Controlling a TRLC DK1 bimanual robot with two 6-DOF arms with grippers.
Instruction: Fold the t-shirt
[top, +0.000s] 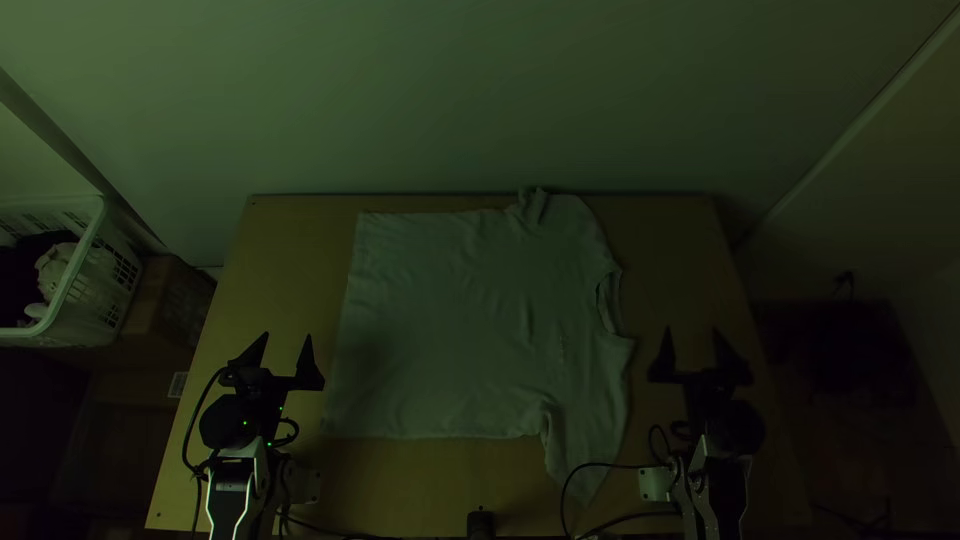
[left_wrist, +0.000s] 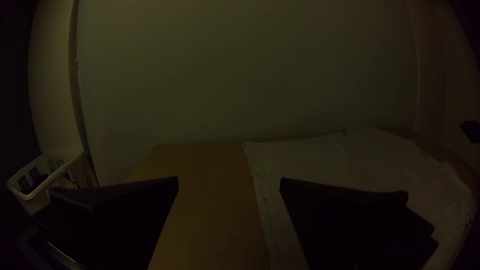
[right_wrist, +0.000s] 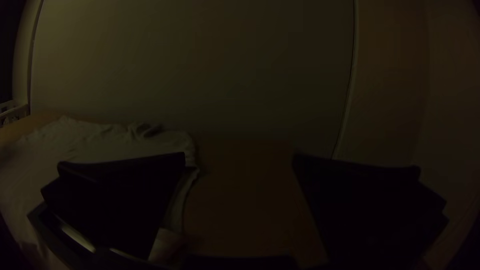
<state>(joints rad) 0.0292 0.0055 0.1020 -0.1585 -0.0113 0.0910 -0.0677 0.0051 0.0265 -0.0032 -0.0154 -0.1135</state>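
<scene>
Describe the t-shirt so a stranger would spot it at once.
Find the light wooden table beside the wall. Spread across its middle, between the left gripper and the right gripper, lies the t-shirt. It is one broad, pale cloth with slight wrinkles, unlike the narrow black grippers flanking it.

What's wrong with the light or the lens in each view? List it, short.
Top view: dim, yet the t-shirt stands out pale; left wrist view: darker, corners near black, far edge of the table bent by the fisheye; right wrist view: very dark, the right gripper almost a silhouette, wall seam curved.
</scene>
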